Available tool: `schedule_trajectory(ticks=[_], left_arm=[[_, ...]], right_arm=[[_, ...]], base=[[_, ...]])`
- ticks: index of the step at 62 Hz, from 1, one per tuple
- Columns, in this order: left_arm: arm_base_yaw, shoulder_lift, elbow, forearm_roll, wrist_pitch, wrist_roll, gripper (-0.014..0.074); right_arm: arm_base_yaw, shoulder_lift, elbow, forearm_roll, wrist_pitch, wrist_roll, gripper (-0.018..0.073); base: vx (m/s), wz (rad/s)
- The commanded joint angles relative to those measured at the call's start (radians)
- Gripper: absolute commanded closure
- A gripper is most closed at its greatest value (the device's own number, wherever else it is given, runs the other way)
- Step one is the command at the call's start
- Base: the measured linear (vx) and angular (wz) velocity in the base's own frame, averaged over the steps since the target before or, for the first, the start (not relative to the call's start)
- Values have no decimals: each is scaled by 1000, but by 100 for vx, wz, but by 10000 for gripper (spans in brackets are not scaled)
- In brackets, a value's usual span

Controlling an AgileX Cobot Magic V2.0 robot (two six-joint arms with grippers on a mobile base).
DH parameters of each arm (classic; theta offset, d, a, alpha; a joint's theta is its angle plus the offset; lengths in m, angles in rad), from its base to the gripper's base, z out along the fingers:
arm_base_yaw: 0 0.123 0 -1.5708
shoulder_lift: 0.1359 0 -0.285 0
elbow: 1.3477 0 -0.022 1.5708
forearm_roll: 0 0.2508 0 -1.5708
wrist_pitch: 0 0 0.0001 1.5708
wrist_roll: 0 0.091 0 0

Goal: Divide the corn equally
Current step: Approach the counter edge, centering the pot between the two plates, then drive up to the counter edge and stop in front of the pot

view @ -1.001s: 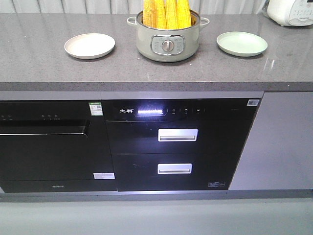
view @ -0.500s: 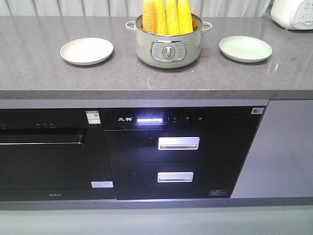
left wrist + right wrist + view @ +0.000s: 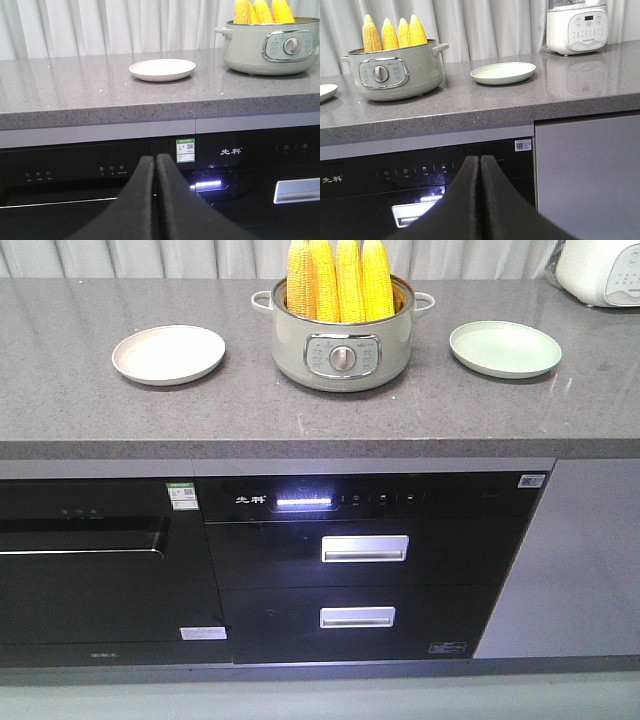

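Four corn [image 3: 338, 280] stand in pot [image 3: 340, 358], left gripper [image 3: 154, 160] and right gripper [image 3: 480, 160] closed just above countertop [image 3: 300, 418] level.

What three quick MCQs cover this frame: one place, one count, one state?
1. Between the cream plate and the green plate, where is the corn?
A) all on the cream plate
B) standing in the pot
C) split over both plates

2. How many cobs show?
A) two
B) six
C) four

3. How do the left claw and right claw stand?
A) both shut, holding nothing
B) both open
C) left shut on a cob

Answers:
1 B: the cobs stand upright in the pot, and both plates are bare.
2 C: four tips rise above the rim in the front view.
3 A: each wrist view shows its claw closed tight with nothing in it.
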Motion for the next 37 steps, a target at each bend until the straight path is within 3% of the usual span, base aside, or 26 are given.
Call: schedule_trajectory(ticks=[1, 37], left_arm=[[1, -16, 15, 0, -73, -7, 603], [1, -16, 15, 0, -73, -7, 603]], right_arm=[[-4, -4, 7, -7, -72, -10, 565], [-4, -4, 7, -7, -72, -10, 565]], base=[[8, -2], [8, -1]])
